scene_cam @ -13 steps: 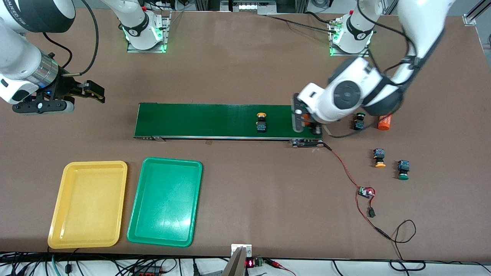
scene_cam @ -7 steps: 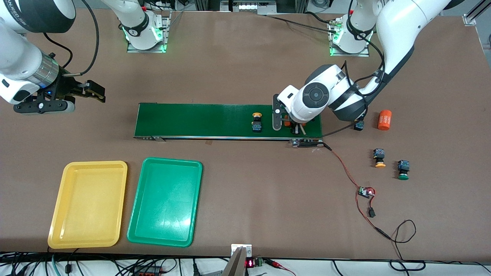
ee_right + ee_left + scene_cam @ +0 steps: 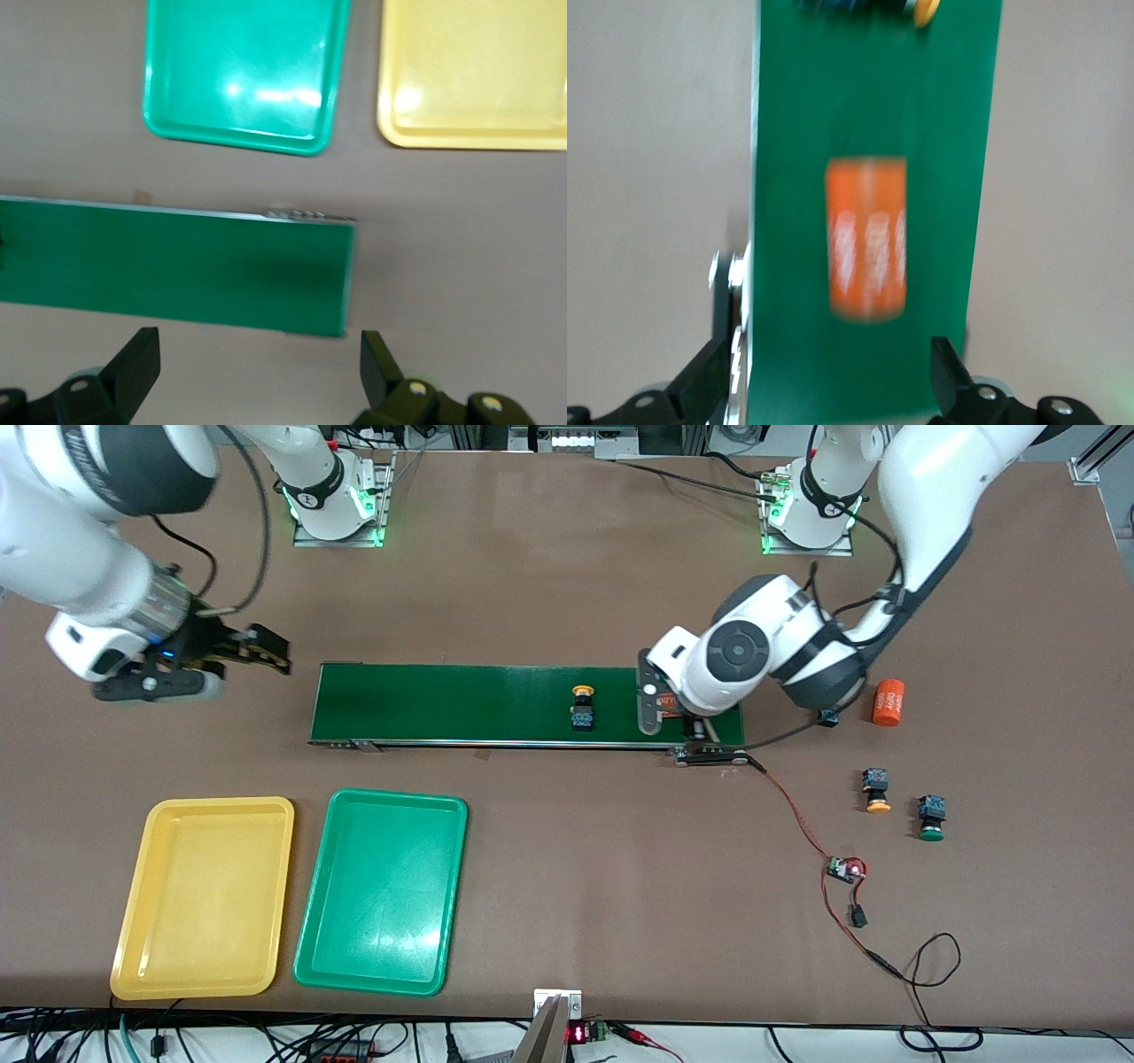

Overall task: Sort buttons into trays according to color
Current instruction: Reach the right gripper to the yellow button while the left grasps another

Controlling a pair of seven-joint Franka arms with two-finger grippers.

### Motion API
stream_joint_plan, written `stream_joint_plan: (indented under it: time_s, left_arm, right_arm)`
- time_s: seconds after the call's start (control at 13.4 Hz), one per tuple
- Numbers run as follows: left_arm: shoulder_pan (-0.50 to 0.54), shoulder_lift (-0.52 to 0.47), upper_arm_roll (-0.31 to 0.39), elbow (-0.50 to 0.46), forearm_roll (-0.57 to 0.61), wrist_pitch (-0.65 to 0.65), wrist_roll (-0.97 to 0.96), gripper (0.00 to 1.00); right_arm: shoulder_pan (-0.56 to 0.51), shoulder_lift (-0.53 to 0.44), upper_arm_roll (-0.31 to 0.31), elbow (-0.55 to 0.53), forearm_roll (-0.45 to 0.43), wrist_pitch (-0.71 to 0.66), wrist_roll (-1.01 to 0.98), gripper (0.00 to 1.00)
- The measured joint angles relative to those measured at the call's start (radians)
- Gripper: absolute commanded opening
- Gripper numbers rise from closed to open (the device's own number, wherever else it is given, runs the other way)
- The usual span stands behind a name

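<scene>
Below, we order by size — conveyor belt, right gripper with jaws spread at its tray-ward end, left gripper spread over an orange cylinder, yellow button mid-belt, long axis across it, nearer the left.

the left arm's wrist hides most of one orange cylinder and the upper part of a button in the front view. another button is cut off in the left wrist view.
</scene>
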Motion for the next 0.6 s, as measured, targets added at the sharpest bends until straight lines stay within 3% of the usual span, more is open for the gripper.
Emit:
stream_joint_plan:
  time_s: [0.22,0.45,0.6]
  left_arm:
    - [0.136,-0.070,0.002,0.027,0.000,-0.127,-0.130,1.00]
    - [0.231,-0.076,0.015,0.023,0.002,-0.140,-0.311,1.00]
    - [0.249,-0.062,0.060,0.021,0.077,-0.109,-0.389,1.00]
  right_arm:
    - [0.112,0.076,0.002,-0.001,0.001,0.089,0.125,1.00]
    - [0.202,0.138,0.003,-0.001,-0.004,0.187,0.260,1.00]
    - [0.237,0.166,0.003,-0.001,-0.014,0.237,0.322,1.00]
